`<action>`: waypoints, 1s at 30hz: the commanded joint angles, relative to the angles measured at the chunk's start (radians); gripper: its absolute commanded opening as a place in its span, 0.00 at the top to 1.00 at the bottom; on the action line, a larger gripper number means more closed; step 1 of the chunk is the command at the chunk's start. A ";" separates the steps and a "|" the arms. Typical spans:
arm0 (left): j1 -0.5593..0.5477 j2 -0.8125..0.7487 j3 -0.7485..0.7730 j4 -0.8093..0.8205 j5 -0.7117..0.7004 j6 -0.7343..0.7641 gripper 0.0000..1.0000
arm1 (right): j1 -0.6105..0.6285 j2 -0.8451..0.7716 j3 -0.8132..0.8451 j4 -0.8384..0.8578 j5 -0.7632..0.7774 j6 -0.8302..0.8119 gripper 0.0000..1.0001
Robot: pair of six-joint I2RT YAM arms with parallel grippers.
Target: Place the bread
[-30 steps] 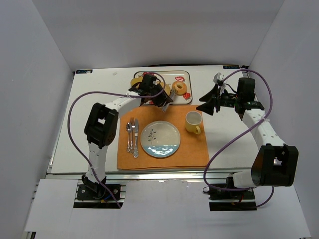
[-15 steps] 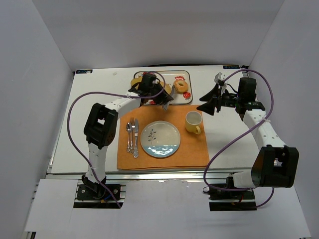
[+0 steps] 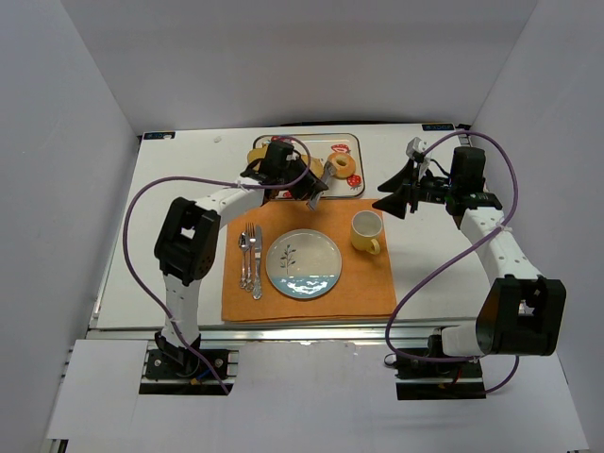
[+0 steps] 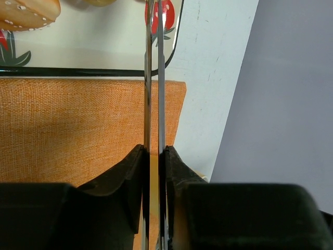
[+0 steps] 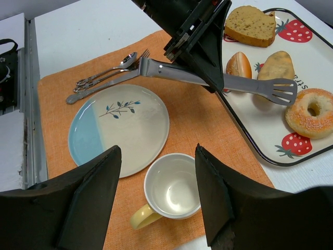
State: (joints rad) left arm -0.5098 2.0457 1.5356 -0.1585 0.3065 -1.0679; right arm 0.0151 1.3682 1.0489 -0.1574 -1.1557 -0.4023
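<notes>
The bread, a round golden-tan bagel [image 3: 342, 167] with a centre hole, lies at the right end of the strawberry-print tray [image 3: 311, 149]. It also shows in the right wrist view [image 5: 312, 112]. My left gripper [image 3: 307, 184] is shut on metal tongs [image 5: 234, 82]. Their slotted tip [image 5: 278, 89] hovers over the tray just left of the bagel, apart from it. In the left wrist view the tongs [image 4: 154, 78] run edge-on between the fingers [image 4: 136, 161], closed blades pointing at the tray [image 4: 93, 52]. My right gripper [image 3: 392, 193] is open and empty, above the table right of the yellow cup [image 3: 367, 231].
The tray also holds a brown toast slice [image 5: 252, 23] and oval rolls [image 5: 278, 65]. An orange placemat [image 3: 368, 283] carries a blue-and-cream plate [image 3: 303, 265], the cup and cutlery [image 3: 250, 260]. White walls enclose the table on three sides.
My left gripper has kept the tongs in about the same place over the tray, their tip still near the bagel. The right arm has not moved.
</notes>
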 commanded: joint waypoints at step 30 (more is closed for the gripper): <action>-0.010 -0.071 -0.104 0.197 0.029 -0.276 0.50 | -0.004 -0.020 -0.012 0.005 -0.032 -0.015 0.36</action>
State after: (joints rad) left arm -0.5140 2.0251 1.4254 0.0296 0.3264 -1.3285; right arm 0.0151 1.3682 1.0485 -0.1577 -1.1584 -0.4034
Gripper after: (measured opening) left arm 0.503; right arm 0.644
